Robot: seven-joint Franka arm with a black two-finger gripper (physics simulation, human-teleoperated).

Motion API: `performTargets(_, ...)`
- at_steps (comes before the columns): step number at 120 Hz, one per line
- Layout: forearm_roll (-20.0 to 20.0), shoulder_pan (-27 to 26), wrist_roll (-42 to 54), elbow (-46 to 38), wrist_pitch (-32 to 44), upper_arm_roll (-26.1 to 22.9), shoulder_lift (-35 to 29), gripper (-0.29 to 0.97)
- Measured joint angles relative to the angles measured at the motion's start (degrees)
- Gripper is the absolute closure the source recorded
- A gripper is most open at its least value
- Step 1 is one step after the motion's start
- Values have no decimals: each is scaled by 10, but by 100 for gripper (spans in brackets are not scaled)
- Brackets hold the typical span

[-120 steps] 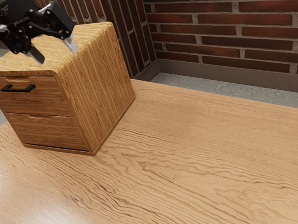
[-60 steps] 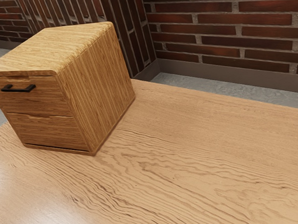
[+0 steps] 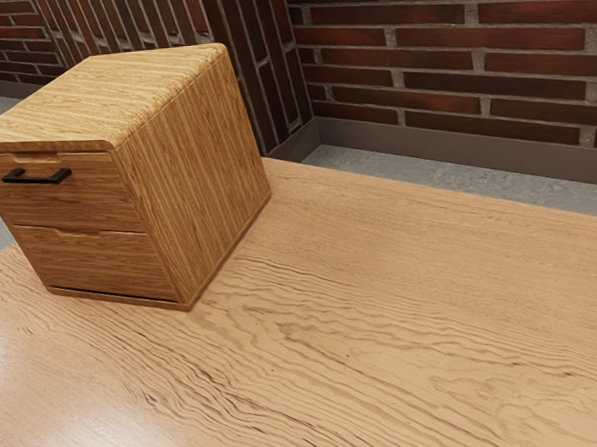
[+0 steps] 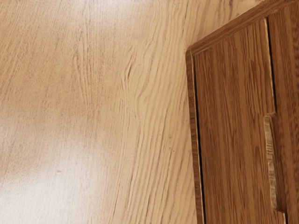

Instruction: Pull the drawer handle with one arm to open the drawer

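The arm has left the cabinet (image 3: 122, 103) top and now faces its lower front above the counter (image 3: 384, 329); the handle (image 3: 36, 177) is untouched, the drawer (image 3: 67, 196) shut, and I cannot tell the gripper's width.

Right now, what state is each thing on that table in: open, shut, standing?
Light wooden two-drawer cabinet: standing upright on the wooden table.
Upper drawer: shut.
Black bar handle on the upper drawer: untouched.
Lower drawer: shut.

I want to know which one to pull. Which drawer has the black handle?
The upper drawer: it carries the black handle, and the lower drawer has no black one.
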Motion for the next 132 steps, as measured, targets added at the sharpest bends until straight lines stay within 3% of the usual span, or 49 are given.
performTargets(25, -32, -8, -28, 65, 33, 4, 79, 3)
performTargets(47, -61, -4, -43, 73, 52, 17, 90, 3)
performTargets(110, -70, -6, -59, 59, 104, 35, 103, 3)
performTargets(132, -74, -4, -60, 99, 108, 36, 148, 3)
